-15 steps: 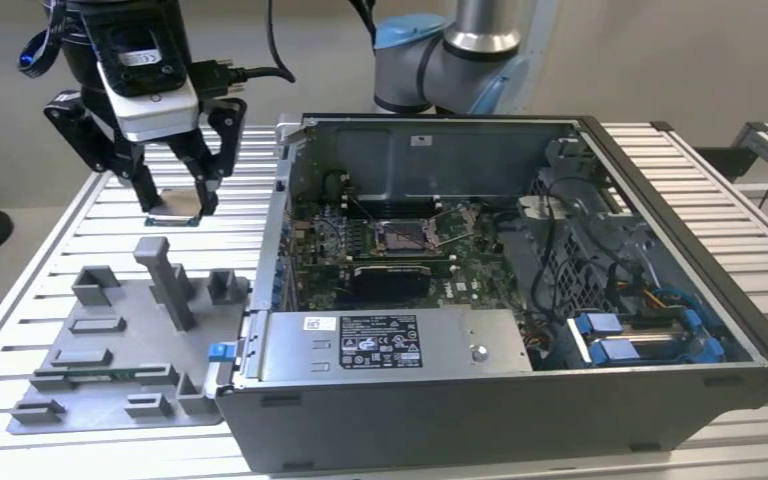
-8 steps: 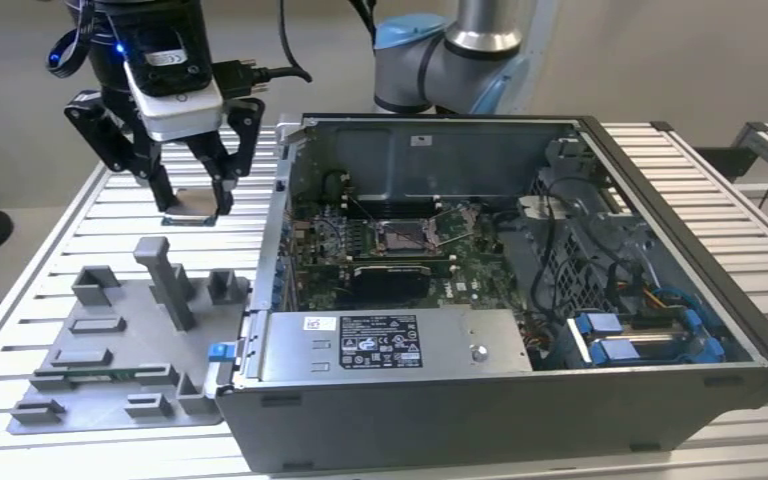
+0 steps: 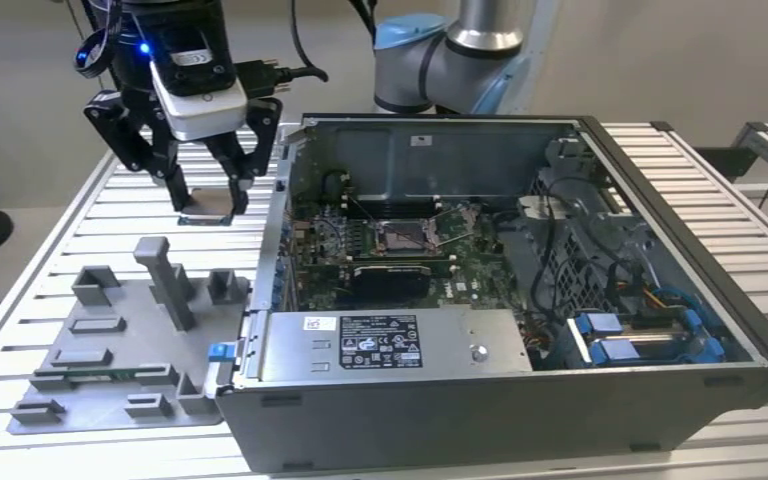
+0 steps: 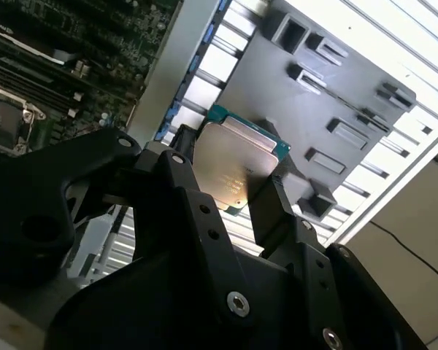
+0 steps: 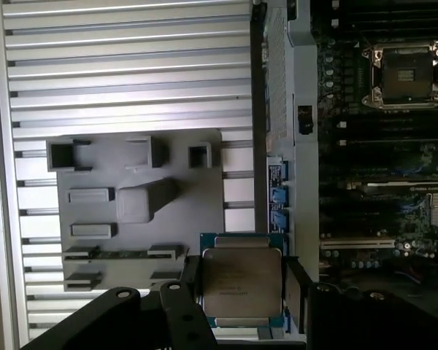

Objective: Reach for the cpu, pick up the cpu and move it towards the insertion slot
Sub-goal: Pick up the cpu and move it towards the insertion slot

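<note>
Held between the fingers of the pincer (image 3: pixel 207 205), the cpu (image 3: pixel 205 213) is seen in the upper left of the exterior view, raised clear of the desk (image 3: pixel 51 250) and above the grey fixture plate (image 3: pixel 104 395). The fingers are closed against two opposite edges of the chip, which lies flat between them. In the second wrist view the cpu (image 4: pixel 237 168) is seen at frame centre, its pale metal face and green edge clamped between the black fingers (image 4: pixel 186 189), with the fixture plate (image 4: pixel 350 95) behind it. In the first wrist view the cpu (image 5: pixel 241 284) is found at lower centre, gripped on both sides, beside the wall of the case (image 5: pixel 277 73).

The slot (image 3: pixel 404 235) is seen on the green board inside the open case (image 3: pixel 518 380), near the middle of the exterior view and well apart from the chip. In the first wrist view the slot (image 5: pixel 406 76) is placed at the upper right.
</note>
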Action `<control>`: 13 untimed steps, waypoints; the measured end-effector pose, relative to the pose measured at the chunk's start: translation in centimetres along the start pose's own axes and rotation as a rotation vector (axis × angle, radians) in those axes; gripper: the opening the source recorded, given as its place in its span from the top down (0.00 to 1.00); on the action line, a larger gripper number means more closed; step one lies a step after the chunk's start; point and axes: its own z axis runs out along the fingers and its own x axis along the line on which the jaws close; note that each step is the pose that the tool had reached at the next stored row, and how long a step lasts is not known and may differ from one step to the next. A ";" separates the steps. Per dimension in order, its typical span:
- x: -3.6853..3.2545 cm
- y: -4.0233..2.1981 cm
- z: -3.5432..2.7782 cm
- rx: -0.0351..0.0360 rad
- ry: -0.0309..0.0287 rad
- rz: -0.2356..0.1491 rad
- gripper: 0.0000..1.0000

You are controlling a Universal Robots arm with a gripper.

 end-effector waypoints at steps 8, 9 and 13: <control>-1.46 0.15 -0.04 -0.0011 -0.0175 0.000 1.00; -1.64 0.17 -0.04 -0.0013 -0.0210 0.000 1.00; -2.47 0.23 -0.06 -0.0015 -0.0261 0.000 1.00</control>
